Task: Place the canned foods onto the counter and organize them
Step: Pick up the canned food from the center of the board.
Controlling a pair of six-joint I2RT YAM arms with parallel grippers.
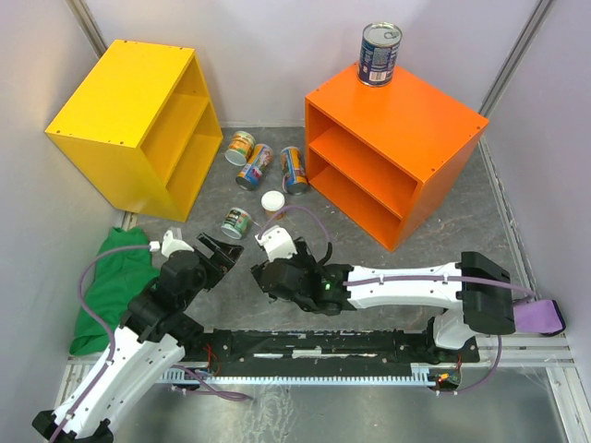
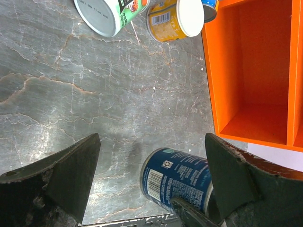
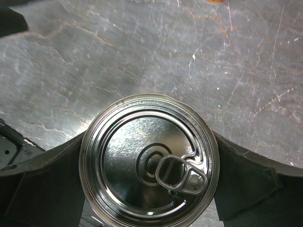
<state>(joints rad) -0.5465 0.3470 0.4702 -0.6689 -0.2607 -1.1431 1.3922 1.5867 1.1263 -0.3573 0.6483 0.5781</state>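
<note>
One wide blue-labelled tin [image 1: 379, 53] stands upright on the back corner of the orange counter's top [image 1: 416, 120]. My right gripper [image 1: 270, 273] is shut on the second blue tin [image 3: 149, 163]; its silver pull-tab top fills the right wrist view, with a finger against each side. That tin also shows in the left wrist view [image 2: 177, 182]. My left gripper [image 2: 151, 137] is open and empty just left of it [image 1: 220, 251]. Several cans lie on the floor left of the counter: green-labelled [image 1: 235, 222], white-lidded [image 1: 273, 202], and three colourful ones [image 1: 255, 166].
The yellow cabinet [image 1: 129, 111] lies at the back left. A green cloth [image 1: 111, 277] sits by the left arm. Grey walls close in both sides. The counter's open shelves [image 2: 255, 71] face the arms.
</note>
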